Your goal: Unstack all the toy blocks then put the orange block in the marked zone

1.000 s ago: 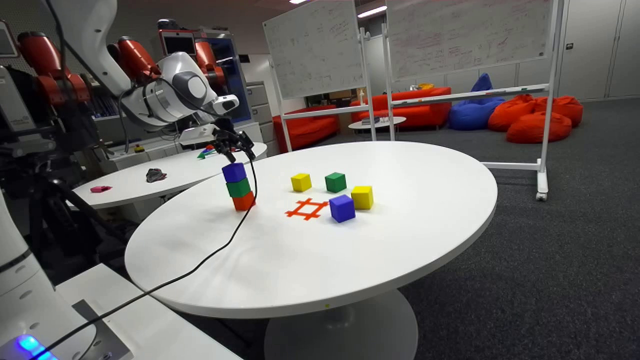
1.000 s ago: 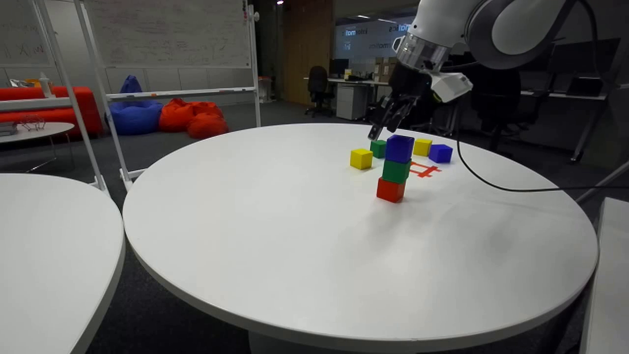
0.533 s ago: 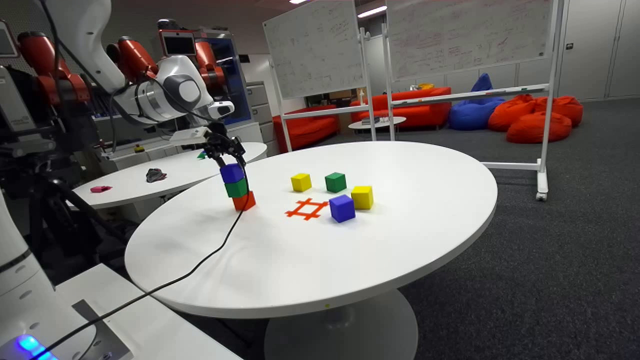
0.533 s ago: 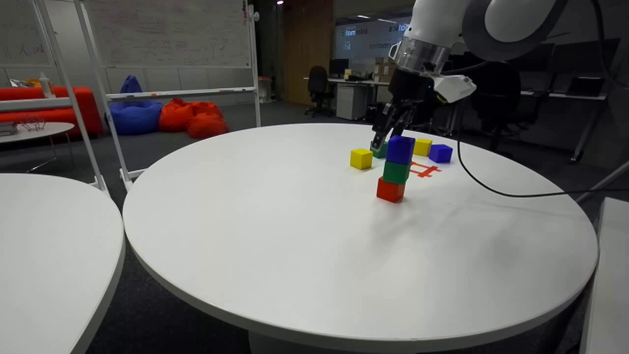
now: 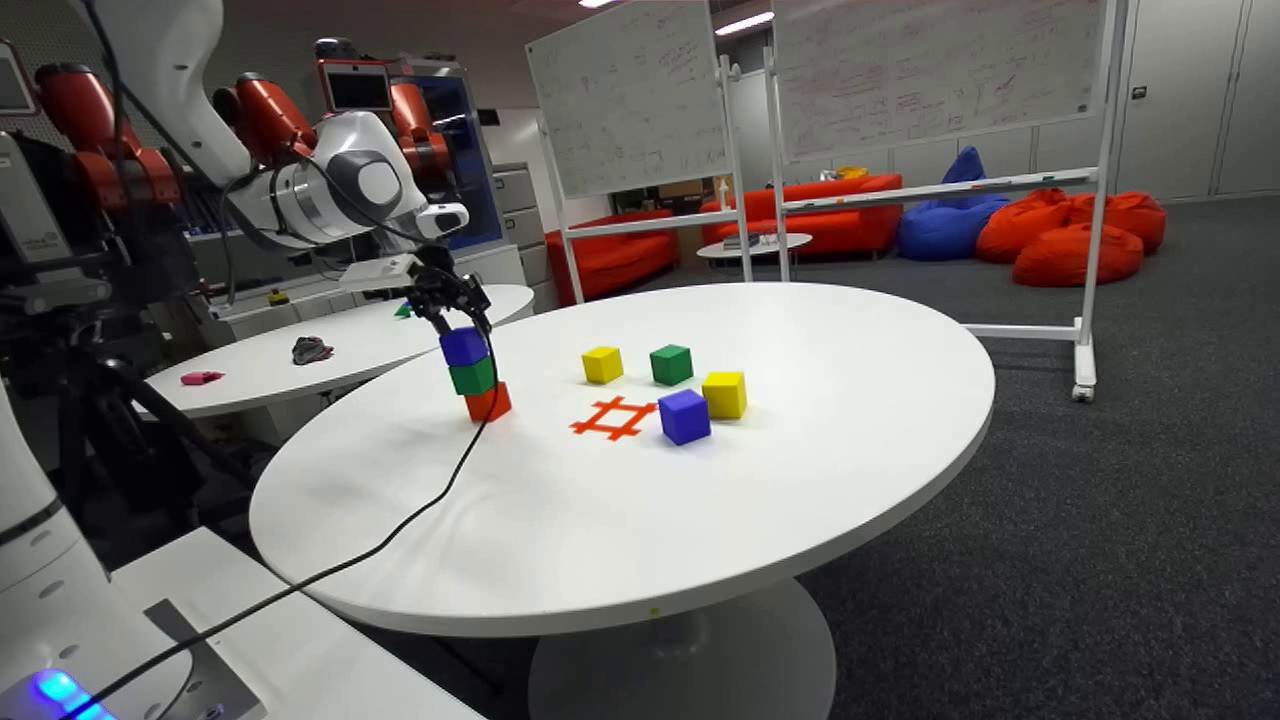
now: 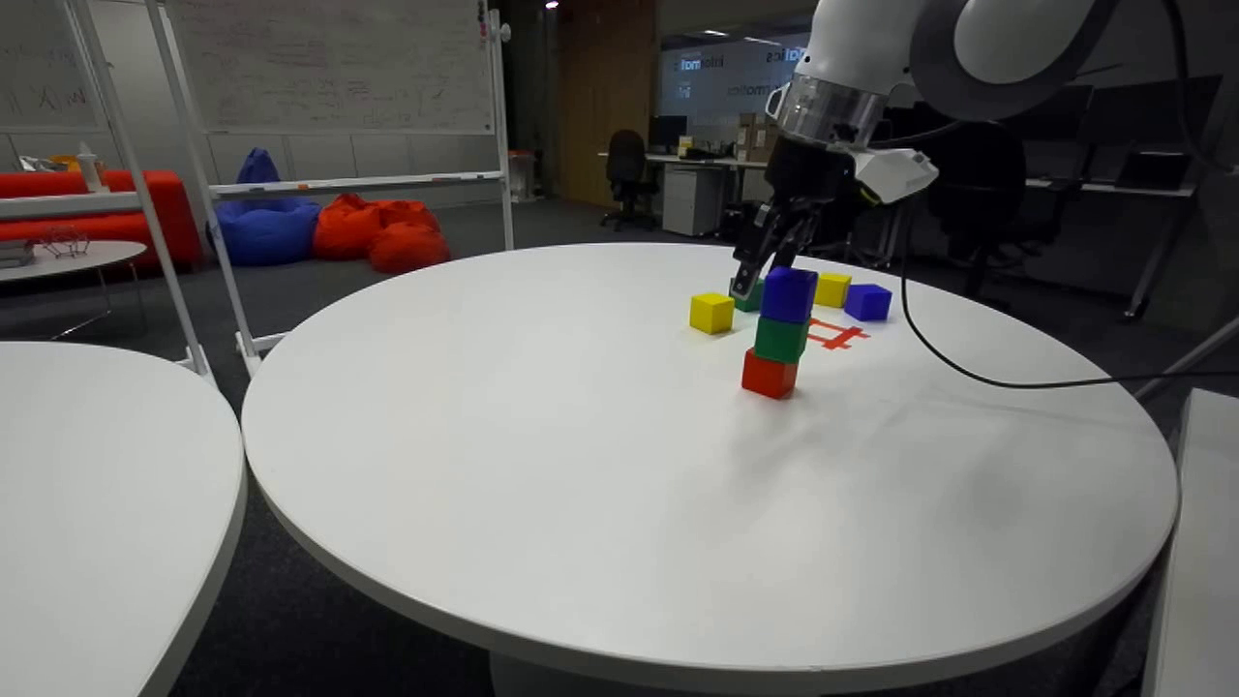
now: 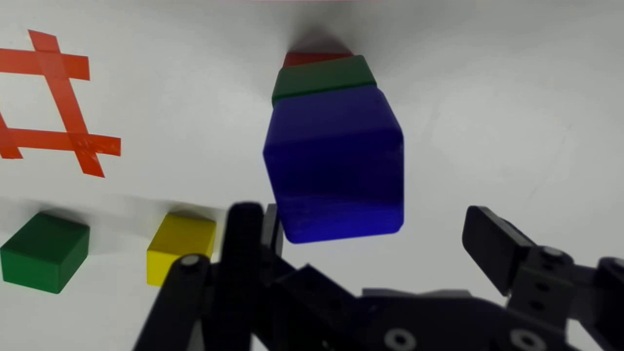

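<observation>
Wrist view: black two-fingered hand (image 7: 374, 225) gapes empty, spread, we reckon, to straddle the smooth blue cube (image 7: 336, 165) topping the three-cube stack (image 6: 780, 339).

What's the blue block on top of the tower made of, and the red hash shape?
Top blue block: maybe painted wood or plastic; smooth, faintly shiny faces, rounded edges.
Red hash shape: probably plastic tape, slightly glossy; flat strips overlap at crossings.
</observation>
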Controlling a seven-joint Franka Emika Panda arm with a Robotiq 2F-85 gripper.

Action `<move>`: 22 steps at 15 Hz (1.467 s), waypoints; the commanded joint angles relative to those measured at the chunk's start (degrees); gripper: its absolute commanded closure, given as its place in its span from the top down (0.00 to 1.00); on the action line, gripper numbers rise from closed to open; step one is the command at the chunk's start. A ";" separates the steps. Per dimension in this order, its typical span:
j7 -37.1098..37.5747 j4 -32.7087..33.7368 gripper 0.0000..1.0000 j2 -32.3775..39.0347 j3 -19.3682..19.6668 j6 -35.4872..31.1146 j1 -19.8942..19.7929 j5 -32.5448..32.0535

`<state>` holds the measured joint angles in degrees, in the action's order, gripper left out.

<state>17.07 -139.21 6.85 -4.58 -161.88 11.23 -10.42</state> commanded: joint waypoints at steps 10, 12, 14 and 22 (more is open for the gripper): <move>1.05 -0.99 1.00 -0.97 1.26 -0.85 -0.58 -1.08; 0.25 -1.17 1.00 -1.02 1.11 -1.45 -0.67 -0.50; 0.15 0.01 1.00 -0.07 0.90 -0.25 -0.47 -0.25; 0.58 -0.04 1.00 -0.15 1.10 0.01 -0.48 -0.48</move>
<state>17.48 -139.21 6.88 -3.43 -162.24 11.08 -10.81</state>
